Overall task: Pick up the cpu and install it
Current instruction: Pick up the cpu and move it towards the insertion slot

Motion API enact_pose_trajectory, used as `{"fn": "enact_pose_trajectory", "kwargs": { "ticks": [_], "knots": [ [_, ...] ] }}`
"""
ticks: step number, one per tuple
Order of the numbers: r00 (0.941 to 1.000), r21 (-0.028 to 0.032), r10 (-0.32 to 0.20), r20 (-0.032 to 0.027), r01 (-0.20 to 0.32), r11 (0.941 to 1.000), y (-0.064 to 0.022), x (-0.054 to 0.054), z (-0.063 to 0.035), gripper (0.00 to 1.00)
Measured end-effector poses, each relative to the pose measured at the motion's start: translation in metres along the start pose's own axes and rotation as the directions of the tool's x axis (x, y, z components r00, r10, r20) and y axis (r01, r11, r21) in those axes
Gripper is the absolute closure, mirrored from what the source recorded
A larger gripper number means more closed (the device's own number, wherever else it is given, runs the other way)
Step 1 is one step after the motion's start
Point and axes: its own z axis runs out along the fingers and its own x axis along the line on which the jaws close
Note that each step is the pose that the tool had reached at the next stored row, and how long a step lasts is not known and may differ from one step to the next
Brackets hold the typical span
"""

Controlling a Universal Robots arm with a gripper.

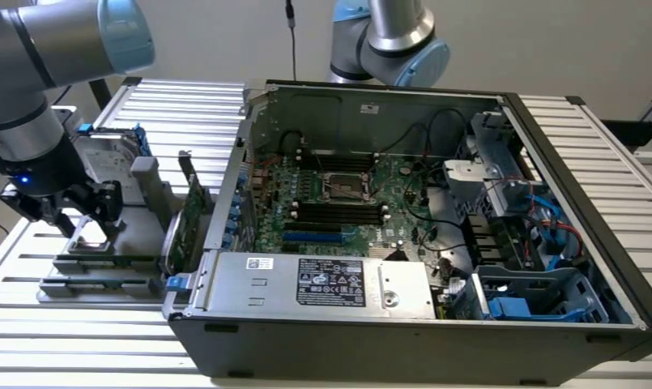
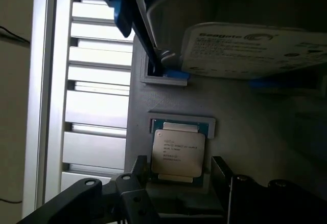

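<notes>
Currently the cpu (image 2: 179, 152) lies flat, silver top upward, with the gripper (image 2: 180, 166) spread astride it.

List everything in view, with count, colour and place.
Small flat square silver-topped cpu chip: one, silver with green rim, seated in grey fixture tray recess.
Rectangular silver hard drive: one, silver with blue brackets, on the same tray.
Long green circuit card: one, green, standing on edge between tray and case.
Grey fixture tray: one, grey, at exterior view's left.
Open black computer case: one, black, centre, green motherboard exposed.
Slatted aluminium table: one, silver, beneath everything.
Robot arms: two, grey and blue, exterior view's left and top centre.
Claw: one, black, open, straddling the chip.
</notes>
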Motion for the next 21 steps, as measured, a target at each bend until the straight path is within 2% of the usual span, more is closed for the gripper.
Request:
{"fn": "enact_pose_trajectory", "kwargs": {
  "ticks": [21],
  "knots": [
    [0.9996,-0.0008,0.029,0.0004,-0.029,0.9996,0.0044,-0.0008,0.0071,0.38]
  ]
}}
